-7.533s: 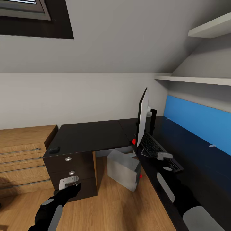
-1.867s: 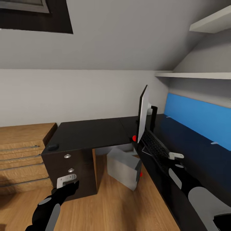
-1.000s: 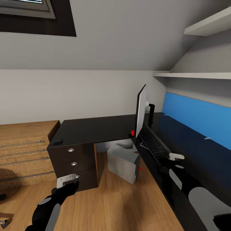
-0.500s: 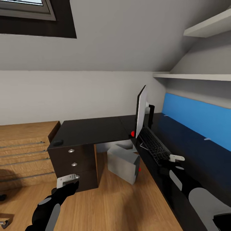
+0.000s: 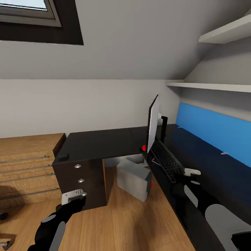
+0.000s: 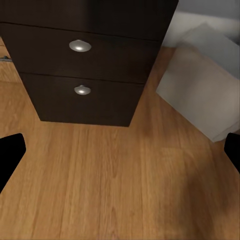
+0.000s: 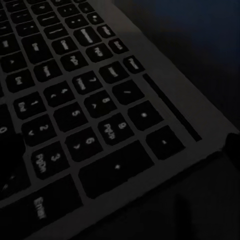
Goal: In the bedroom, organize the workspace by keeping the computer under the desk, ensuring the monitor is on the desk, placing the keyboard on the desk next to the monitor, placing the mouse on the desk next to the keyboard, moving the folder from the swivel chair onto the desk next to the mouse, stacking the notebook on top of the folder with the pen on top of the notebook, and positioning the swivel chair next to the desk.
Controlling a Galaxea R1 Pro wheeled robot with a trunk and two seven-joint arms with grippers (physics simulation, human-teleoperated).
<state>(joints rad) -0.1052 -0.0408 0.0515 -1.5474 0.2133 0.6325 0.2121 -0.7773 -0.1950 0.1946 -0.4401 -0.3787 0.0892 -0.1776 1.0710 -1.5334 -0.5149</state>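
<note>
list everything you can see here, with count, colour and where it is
desk: 1, glossy black L-shaped top, along the back and right walls
desk drawers: dark, round silver knobs, under the desk's left end
monitor: 1, seen edge-on, silver-white back, on the desk at the corner
keyboard: 1, grey frame with dark keys, on the desk in front of the monitor
mouse: 1, dark, at the desk's front left corner
computer: 1, light grey, tilted on the floor under the desk
dresser: 1, light oak, left of the desk
wall shelves: 2, white, upper right
blue panel: 1, on the right wall
left gripper: open, over the floor
right gripper: at the keyboard's near corner
</note>
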